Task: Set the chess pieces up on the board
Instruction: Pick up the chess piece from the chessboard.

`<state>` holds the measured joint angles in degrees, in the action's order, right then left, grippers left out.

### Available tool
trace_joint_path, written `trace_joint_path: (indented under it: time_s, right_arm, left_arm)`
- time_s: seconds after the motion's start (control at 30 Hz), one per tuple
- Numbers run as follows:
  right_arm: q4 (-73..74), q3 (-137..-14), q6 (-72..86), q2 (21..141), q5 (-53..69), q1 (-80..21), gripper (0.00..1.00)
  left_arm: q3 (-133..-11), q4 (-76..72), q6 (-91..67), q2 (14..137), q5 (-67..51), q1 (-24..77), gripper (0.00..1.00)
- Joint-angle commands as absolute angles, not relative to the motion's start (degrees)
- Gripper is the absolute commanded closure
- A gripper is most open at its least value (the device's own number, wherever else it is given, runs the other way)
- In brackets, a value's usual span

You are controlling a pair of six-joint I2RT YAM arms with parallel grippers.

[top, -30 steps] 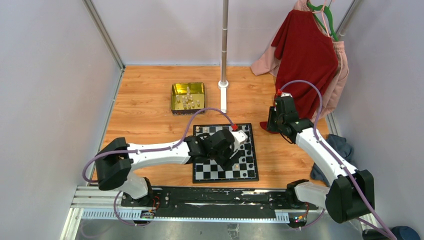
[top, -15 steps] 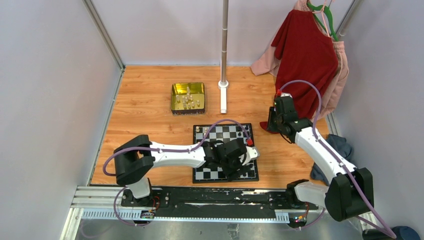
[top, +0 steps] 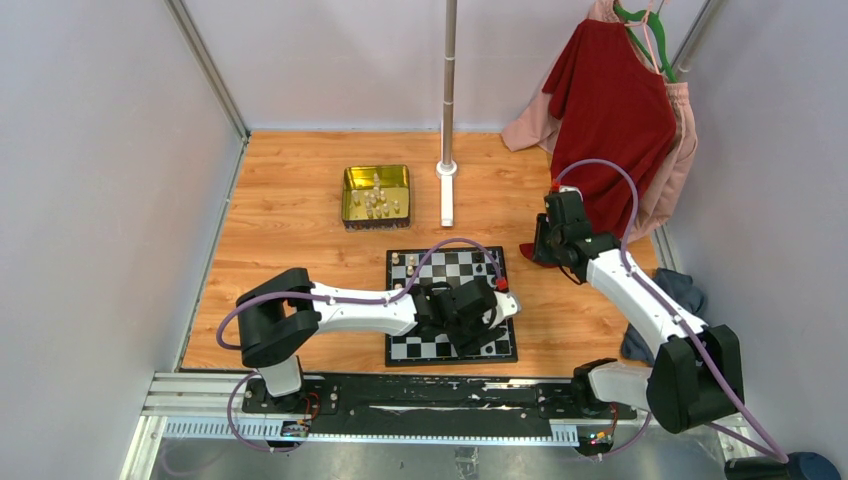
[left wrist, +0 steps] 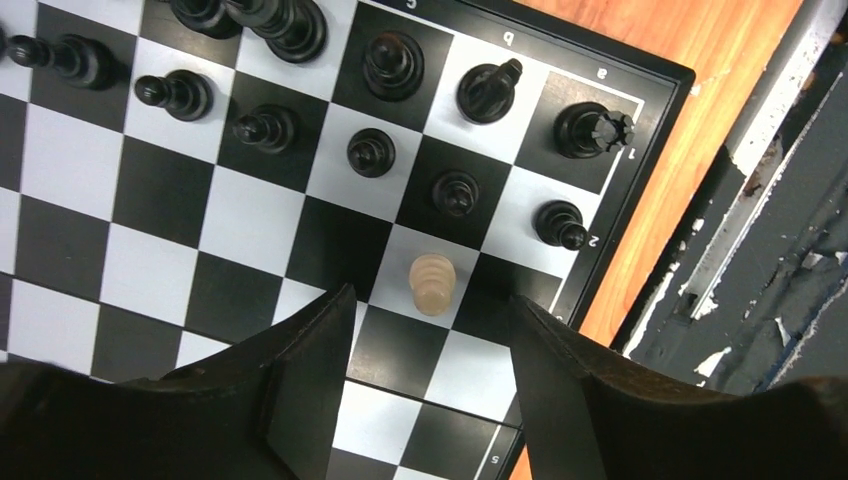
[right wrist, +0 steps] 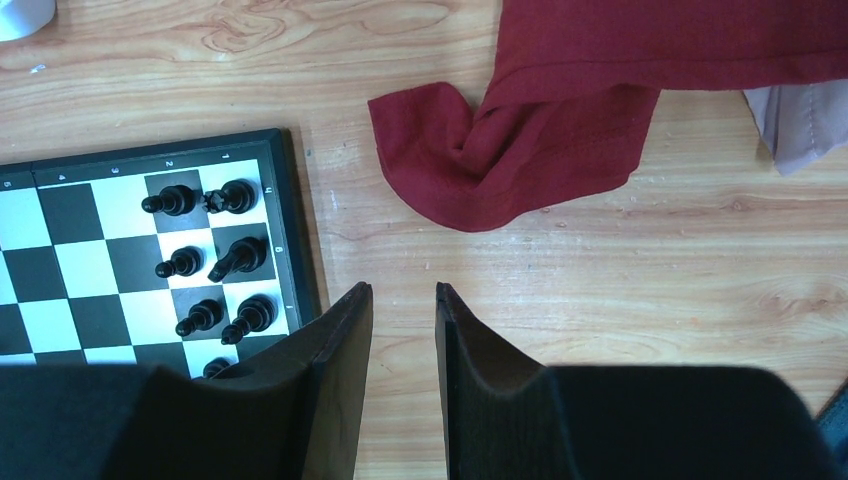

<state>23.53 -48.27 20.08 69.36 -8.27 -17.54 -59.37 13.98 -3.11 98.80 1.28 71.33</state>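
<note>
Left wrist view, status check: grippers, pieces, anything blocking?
Left gripper open, astride a cream pawn, not touching. Right gripper open, empty, beside the board. Black pieces crowd nearby squares.

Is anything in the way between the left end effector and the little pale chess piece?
Nothing visible. The pale piece stands alone on a white square of the board, right in the open gap of the left end effector. The black pieces stand beyond it, on other squares.

Bright even overhead light, soft shadows, board (left wrist: 245,215) sharp — near jaws dark, blurred
</note>
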Motion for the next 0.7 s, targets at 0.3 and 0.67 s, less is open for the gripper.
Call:
trace_joint_path:
  time_s: [0.3, 0.67]
  right_arm:
    - [23.6, -50.7, 19.9, 71.6, -9.8, -17.5, 0.66]
    - [23.8, -51.5, 20.0, 72.7, -9.7, -17.5, 0.66]
  left_arm:
    - [-59.9, 9.9, -3.0, 98.9, 3.9, 69.9, 0.57]
    - [-60.0, 9.8, -3.1, 99.5, 2.7, 69.0, 0.65]
